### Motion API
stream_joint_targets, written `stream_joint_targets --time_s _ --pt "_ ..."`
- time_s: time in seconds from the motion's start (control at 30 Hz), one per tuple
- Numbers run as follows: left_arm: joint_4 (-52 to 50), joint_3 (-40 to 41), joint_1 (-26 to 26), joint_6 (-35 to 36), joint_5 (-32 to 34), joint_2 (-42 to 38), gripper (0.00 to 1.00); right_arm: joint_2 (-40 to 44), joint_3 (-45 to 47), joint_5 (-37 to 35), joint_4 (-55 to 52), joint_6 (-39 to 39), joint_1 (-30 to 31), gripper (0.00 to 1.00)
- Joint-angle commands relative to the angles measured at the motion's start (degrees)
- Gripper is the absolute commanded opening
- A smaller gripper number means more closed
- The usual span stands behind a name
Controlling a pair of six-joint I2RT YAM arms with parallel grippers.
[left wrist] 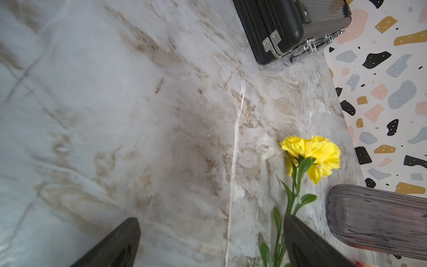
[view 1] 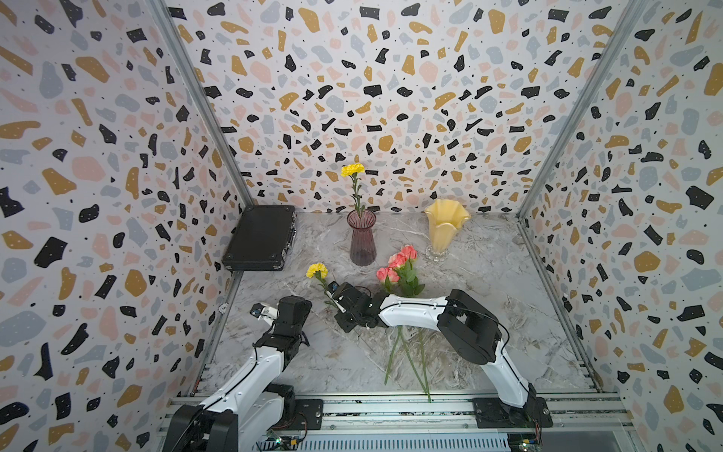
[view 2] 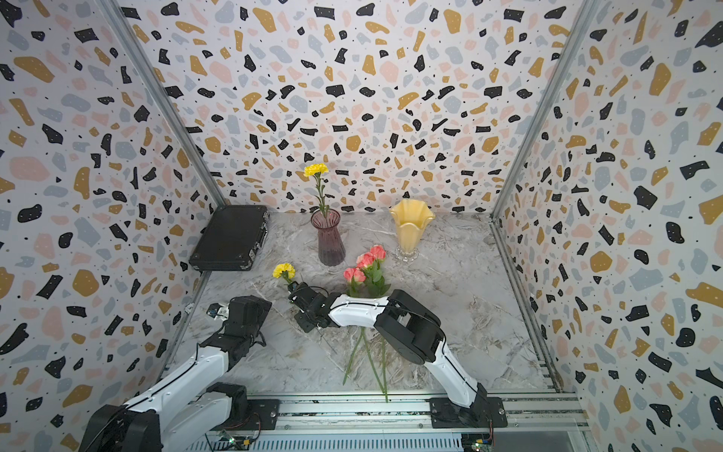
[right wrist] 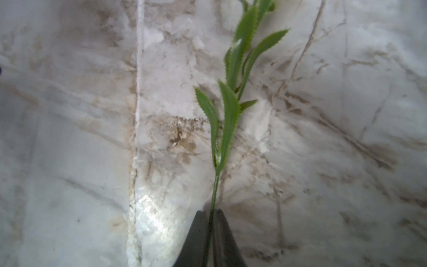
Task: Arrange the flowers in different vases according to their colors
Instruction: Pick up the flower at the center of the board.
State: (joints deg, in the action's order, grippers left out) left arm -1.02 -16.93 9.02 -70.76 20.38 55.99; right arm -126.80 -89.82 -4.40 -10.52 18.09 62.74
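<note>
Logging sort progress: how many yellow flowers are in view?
2. One bloom stands in the purple vase; the other bloom, in front, has its stem pinched in the right tool.

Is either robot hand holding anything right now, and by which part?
The right hand is shut on the loose yellow flower, pinching its bare green stem just below the leaves. The left hand is open and holds nothing.

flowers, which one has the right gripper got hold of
The yellow flower outside the vases: the right gripper is shut on its stem. The other yellow one stands in the purple vase; the roses lie free.
</note>
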Motion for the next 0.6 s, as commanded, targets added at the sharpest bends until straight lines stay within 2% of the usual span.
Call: stream_joint_targets --time_s 0.0,0.13,0.37,0.57 --pt "1.3 -2.3 -0.3 0.7 -0.4 1.4 1.0 -2.2 1.7 -4.3 -10.0 1.0 -0.1 0.04" --pt "1.4 -3.5 -0.3 1.8 -2.1 3.4 1.0 0.3 4.4 -6.2 -7.4 1.6 -0.1 0.0" --pt "5.3 -4.1 -0.3 5.9 -6.8 4.4 0.99 9.4 14.4 -12.0 2.6 2.6 -0.1 0.0" --pt "18.2 -3.1 -0.2 10.8 -18.3 8.3 0.99 19.2 26.5 -13.8 16.6 2.6 -0.1 0.0"
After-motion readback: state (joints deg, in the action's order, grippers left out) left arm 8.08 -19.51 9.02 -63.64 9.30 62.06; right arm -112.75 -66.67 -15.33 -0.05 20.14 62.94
